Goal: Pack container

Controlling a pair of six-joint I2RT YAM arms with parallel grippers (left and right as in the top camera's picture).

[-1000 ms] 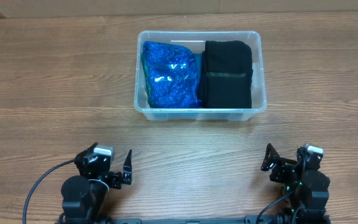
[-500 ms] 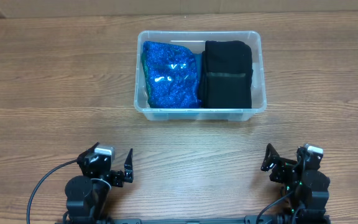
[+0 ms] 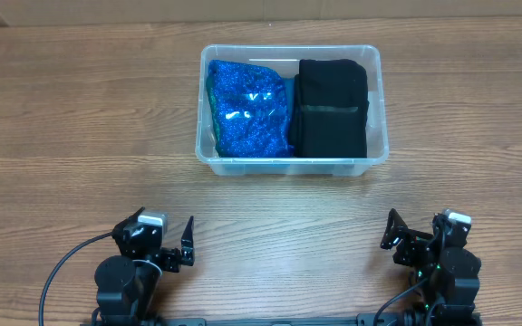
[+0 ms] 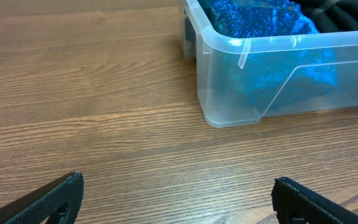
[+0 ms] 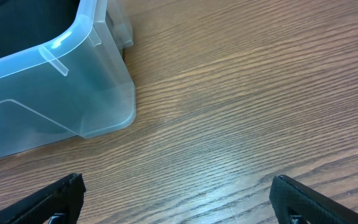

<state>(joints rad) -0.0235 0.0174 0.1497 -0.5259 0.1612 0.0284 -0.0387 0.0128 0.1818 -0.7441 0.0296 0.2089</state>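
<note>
The left claw and right claw both gape wide, holding nothing. Well beyond them on the wooden table sits the clear container, with a blue glittery cloth beside a black cloth inside.

Wooden table — brown, grained
</note>
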